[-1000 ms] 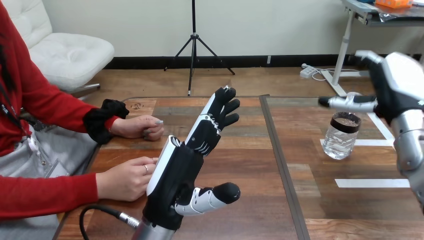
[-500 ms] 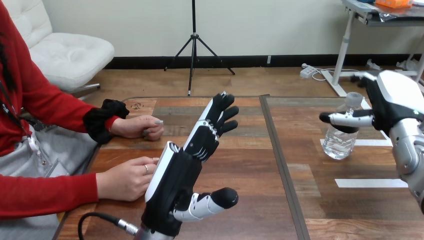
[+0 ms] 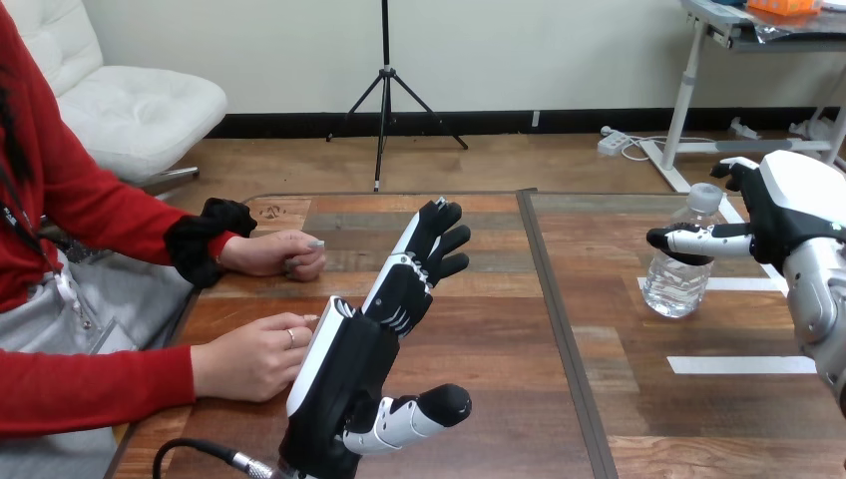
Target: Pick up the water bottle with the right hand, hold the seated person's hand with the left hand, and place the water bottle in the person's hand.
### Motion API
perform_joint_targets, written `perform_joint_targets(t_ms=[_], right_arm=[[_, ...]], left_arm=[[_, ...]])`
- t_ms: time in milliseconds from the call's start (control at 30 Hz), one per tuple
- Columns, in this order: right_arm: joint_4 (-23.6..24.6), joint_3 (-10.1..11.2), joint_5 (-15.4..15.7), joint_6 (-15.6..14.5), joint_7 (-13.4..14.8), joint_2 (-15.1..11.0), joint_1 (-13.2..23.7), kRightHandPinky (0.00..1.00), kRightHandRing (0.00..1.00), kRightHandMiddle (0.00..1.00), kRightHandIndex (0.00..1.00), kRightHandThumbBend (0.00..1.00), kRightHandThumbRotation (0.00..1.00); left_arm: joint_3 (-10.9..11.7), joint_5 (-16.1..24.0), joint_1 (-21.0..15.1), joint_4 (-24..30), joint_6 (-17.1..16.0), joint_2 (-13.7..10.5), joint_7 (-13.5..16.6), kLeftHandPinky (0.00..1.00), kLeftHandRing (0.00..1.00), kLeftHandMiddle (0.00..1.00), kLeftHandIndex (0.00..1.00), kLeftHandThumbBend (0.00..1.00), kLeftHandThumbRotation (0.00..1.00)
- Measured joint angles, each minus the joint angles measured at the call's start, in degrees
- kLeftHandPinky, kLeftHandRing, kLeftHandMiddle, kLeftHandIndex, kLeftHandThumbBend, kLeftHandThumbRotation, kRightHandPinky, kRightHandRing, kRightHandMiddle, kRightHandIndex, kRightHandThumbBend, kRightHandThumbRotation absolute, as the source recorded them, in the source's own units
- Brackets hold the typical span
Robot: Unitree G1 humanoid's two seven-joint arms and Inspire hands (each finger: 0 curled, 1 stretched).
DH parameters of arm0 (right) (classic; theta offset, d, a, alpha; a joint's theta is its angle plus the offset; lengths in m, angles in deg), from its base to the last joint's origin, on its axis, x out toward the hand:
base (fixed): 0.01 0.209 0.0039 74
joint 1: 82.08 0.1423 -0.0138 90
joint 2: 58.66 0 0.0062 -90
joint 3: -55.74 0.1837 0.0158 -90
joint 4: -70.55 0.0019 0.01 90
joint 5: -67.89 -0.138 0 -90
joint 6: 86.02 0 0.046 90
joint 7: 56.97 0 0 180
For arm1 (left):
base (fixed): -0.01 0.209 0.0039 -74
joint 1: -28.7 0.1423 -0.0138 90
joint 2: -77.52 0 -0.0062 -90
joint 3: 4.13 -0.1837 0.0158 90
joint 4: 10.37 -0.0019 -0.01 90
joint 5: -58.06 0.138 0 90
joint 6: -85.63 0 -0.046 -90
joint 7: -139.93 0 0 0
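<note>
A clear water bottle (image 3: 684, 261) with a white cap stands upright on the table's right half. My right hand (image 3: 776, 215) hovers just right of it at cap height, open, its thumb stretched across the bottle's upper part; I cannot tell if it touches. My left hand (image 3: 371, 335) stands open at the table's left middle, fingers straight and pointing away, thumb out to the right. The person's near hand (image 3: 255, 354) rests on the table right beside its back, and I cannot tell if they touch. The person's far hand (image 3: 277, 252) lies loosely curled on the table behind.
The wooden table (image 3: 499, 329) has a dark seam down its middle and white tape strips (image 3: 740, 365) on its right side. The person sits at the left edge, both forearms on the tabletop.
My right hand has dropped and drawn back to the right, uncovering the bottle's cap and neck. My left hand has sunk slightly. The person's hands stay still.
</note>
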Motion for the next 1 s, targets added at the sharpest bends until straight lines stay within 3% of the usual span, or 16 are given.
perform_joint_targets(t_ms=[367,767,1000], right_arm=[[-1.0,-1.3,-0.3,-0.2,-0.4,0.2,1.4,0.64,0.79,0.80,0.83,1.00,0.62],[-1.2,-1.8,-1.1,-0.1,-1.8,0.5,1.8,0.60,0.71,0.74,0.74,1.00,0.55],[-1.3,-1.9,-1.8,0.8,-2.3,0.6,1.8,0.50,0.57,0.62,0.68,1.00,0.52]], left_arm=[[0.1,0.2,0.7,0.6,-0.4,0.0,0.6,0.87,0.93,0.97,0.99,0.86,0.72],[0.3,1.6,1.5,2.5,-0.4,-0.3,2.1,0.83,0.93,0.97,0.98,0.87,0.74],[0.2,2.0,1.5,2.6,-0.4,-0.4,2.4,0.83,0.93,0.97,0.98,0.85,0.73]])
